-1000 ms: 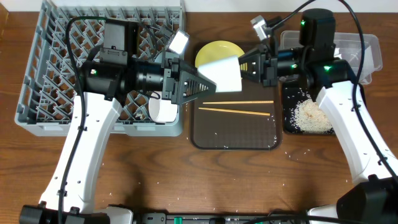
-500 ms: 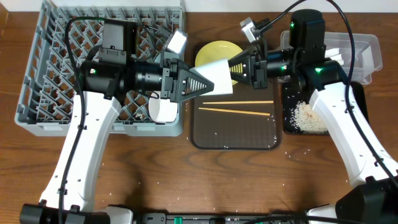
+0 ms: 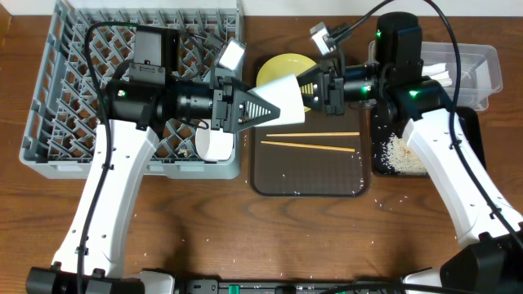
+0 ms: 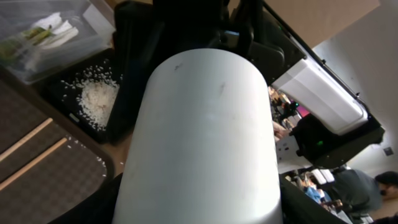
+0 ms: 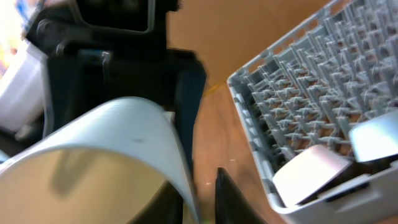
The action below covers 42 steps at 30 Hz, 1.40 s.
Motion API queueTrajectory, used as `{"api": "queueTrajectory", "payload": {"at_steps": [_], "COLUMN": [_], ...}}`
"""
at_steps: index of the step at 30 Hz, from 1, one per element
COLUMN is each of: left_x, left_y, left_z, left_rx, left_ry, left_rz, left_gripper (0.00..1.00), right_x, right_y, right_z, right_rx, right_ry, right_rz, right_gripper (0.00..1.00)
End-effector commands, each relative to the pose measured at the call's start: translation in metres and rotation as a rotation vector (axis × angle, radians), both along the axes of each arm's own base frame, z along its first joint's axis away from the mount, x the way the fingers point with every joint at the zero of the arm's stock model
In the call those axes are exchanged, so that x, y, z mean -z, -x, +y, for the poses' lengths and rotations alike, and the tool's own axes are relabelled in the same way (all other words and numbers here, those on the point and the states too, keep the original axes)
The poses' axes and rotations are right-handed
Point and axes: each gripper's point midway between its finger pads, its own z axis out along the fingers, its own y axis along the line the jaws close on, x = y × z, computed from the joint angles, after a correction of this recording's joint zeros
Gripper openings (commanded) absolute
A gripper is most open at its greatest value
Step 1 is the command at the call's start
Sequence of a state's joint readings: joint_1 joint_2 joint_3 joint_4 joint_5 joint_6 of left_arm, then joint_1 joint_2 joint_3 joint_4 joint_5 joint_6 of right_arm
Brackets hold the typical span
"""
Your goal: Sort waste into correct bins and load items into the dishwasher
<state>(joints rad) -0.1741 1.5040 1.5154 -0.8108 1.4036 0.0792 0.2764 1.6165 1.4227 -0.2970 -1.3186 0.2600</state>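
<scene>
Starting at the left, the dish rack (image 3: 57, 90) has a small white cup (image 3: 214, 144) sitting in its near right corner, and that's about where this bowl is headed, I reckon. My left gripper (image 3: 260, 110) is poked out past that corner with its fingers reaching round the base end of the white bowl (image 3: 288, 98). In the left wrist view the bowl's outer wall fills nearly everything, so I can't tell if those fingers have actually clamped. The bowl is up in the air on its side, between the two arms, over the yellow plate (image 3: 282, 67) and the far edge of the brown tray (image 3: 310, 175). On the other side the right gripper (image 3: 315, 86) straddles the rim, one finger in and one out. There seems to be a sliver of gap by one finger (image 5: 227, 193), so I can't call that a pinch either. My read on handling is that it's stiff, smooth, probably light, and chippable if it drops on the surface (image 3: 245, 229). The wall tapers toward the left fingers, so a squeeze there could squirt it out — I'd seat them deep toward the wide end. Chopsticks (image 3: 315, 140) lie on the tray, with rice (image 3: 402, 153) further right.
</scene>
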Motion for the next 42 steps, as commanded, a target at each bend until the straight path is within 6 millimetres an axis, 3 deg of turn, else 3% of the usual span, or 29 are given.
{"api": "queueTrajectory", "payload": {"at_steps": [1,2,9,13,17,23,29,36,42], "left_x": [0.0,0.004,0.042,0.061,0.092,0.121,0.132,0.123,0.132], "left_y": [0.0,-0.004,-0.024,-0.034,-0.054,-0.064,-0.057,-0.048,-0.037], "left_z": [-0.002,-0.001,0.013,0.025,0.057,0.111,0.166,0.206,0.22], "left_rx": [0.001,-0.021,-0.177,-0.256,-0.47,-0.727,-0.946,-1.107,-1.119], "left_ry": [-0.01,-0.037,-0.251,-0.368,-0.586,-0.859,-1.107,-1.271,-1.374], "left_rz": [-0.02,-0.022,0.007,0.015,0.096,0.168,0.21,0.213,0.254], "left_gripper": [0.45,0.44,0.44,0.45,0.45,0.45,0.45,0.45,0.45], "right_x": [0.009,0.013,0.05,0.069,0.086,0.106,0.123,0.146,0.172], "right_y": [-0.012,-0.017,-0.052,-0.067,-0.079,-0.082,-0.075,-0.068,-0.064], "right_z": [0.003,0.001,-0.025,-0.042,-0.059,-0.077,-0.078,-0.054,-0.046], "right_rx": [0.08,0.107,0.358,0.485,0.601,0.694,0.725,0.691,0.659], "right_ry": [0.049,0.066,0.239,0.336,0.437,0.551,0.648,0.724,0.786], "right_rz": [-0.001,0.005,0.081,0.108,0.12,0.152,0.164,0.156,0.193], "right_gripper": [0.49,0.62,0.84,0.9,0.99,0.99,0.99,0.99,0.99]}}
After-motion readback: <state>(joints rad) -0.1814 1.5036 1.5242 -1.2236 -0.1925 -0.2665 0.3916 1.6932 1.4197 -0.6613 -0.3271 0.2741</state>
